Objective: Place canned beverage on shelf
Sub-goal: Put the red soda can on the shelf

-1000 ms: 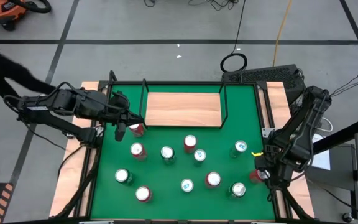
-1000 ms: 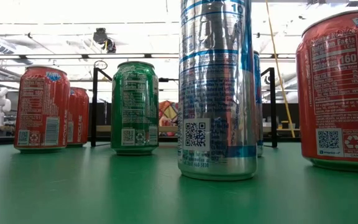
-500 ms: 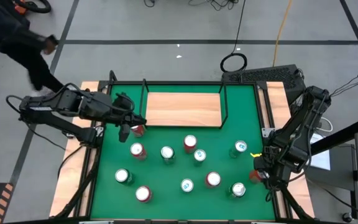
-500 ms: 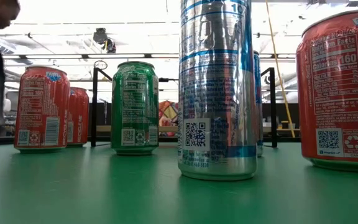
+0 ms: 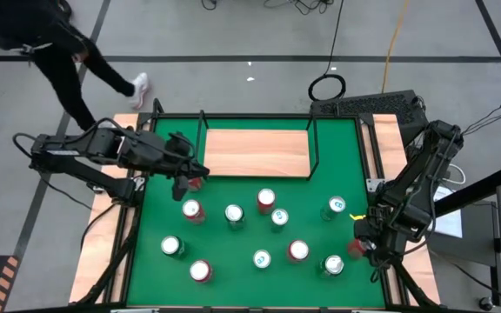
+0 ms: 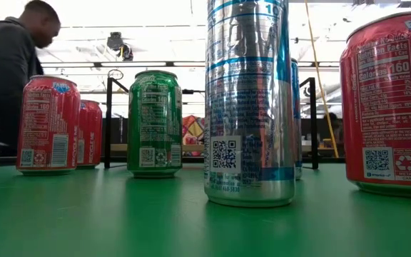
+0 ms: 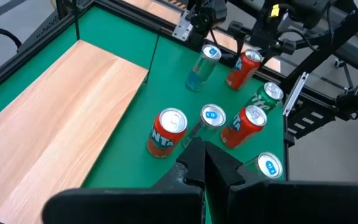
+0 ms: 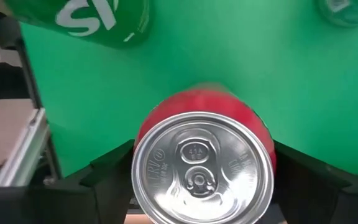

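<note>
The shelf (image 5: 257,153), a light-wood board inside thin black rails at the far side of the green mat (image 5: 233,261), is carrying no can, so the placing is not yet done. Cans are standing scattered across the mat in front of it.

The right gripper (image 5: 360,246) is reaching down at the mat's right edge around a red can (image 8: 202,167). In the right wrist view its dark fingers (image 8: 104,177) are flanking the can on both sides, set fairly wide, and pressing on it. The can is standing upright on the mat, well apart from the shelf. Lifting and carrying it across both appear to be left.

The left gripper (image 5: 181,178) is hanging near the shelf's front left corner, fingers pressed together and holding nothing, just above another red can (image 5: 194,182).

A person (image 5: 42,43) is walking past the tabletop's far left.
</note>
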Robot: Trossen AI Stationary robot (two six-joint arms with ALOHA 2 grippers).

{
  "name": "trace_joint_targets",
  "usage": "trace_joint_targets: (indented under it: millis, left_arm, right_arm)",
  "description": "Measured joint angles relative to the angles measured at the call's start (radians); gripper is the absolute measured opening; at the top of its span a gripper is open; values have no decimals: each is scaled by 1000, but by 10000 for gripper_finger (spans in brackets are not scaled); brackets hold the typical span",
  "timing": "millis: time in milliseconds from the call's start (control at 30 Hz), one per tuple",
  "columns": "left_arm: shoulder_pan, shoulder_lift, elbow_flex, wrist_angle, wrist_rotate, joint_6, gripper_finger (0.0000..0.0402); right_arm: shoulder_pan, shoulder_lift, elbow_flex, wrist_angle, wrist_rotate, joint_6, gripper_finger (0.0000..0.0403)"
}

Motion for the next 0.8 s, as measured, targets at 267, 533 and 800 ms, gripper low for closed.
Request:
trace_joint_targets:
  millis: [267,533,800]
  left_arm:
    - [0,0,0,9,0,0,0]
    - [0,0,0,53,0,0,0]
    - [0,28,0,80,0,1,0]
  right_arm:
    - [-2,-4,6,72,-115,164,293]
    - [-21,-5,117,48,-49,232,293]
    - [-65,-6,313,-173,-38,246,293]
